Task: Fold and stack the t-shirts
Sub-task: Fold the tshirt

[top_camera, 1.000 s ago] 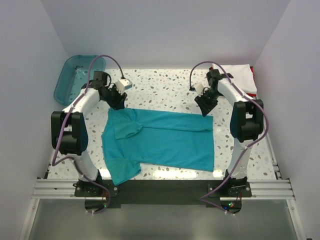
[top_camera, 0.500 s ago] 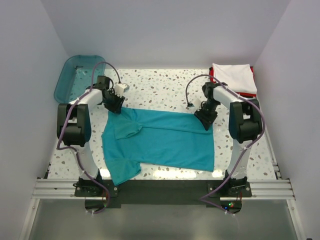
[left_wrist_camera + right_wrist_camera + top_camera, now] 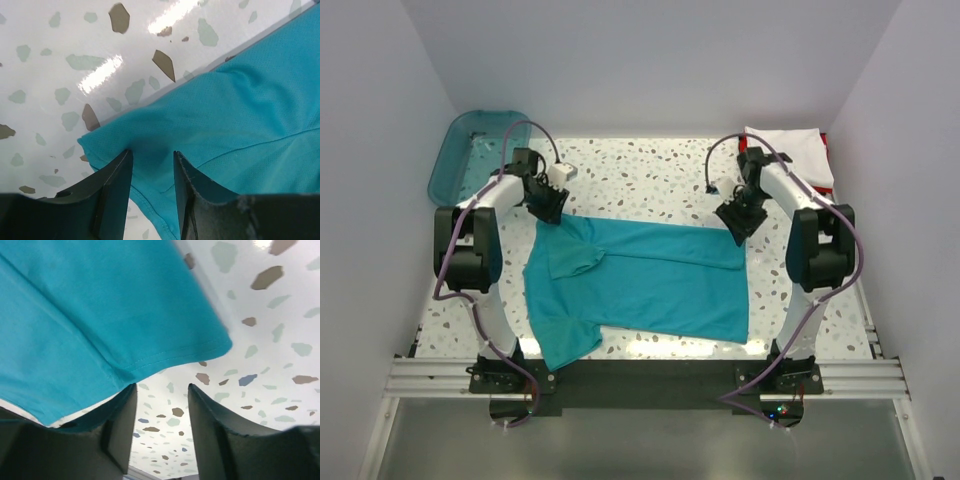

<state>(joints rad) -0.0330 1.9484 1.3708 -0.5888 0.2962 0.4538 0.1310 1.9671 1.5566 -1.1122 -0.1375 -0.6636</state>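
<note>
T-shirts, three. Teal-blue t-shirt, one: spread flat mid-table, one sleeve folded in, far edge doubled over. White t-shirt, one: folded, far right corner, lying on the red t-shirt, one, showing only an edge. Left gripper: jaws parted astride the teal shirt's far-left corner, not pinching. Right gripper: jaws parted, nothing between, beside the far-right hem. Bin, one.

The soft cloth t-shirt is plain teal-blue; the glossy table is white with grey and brown speckles; the plastic bin is translucent teal
</note>
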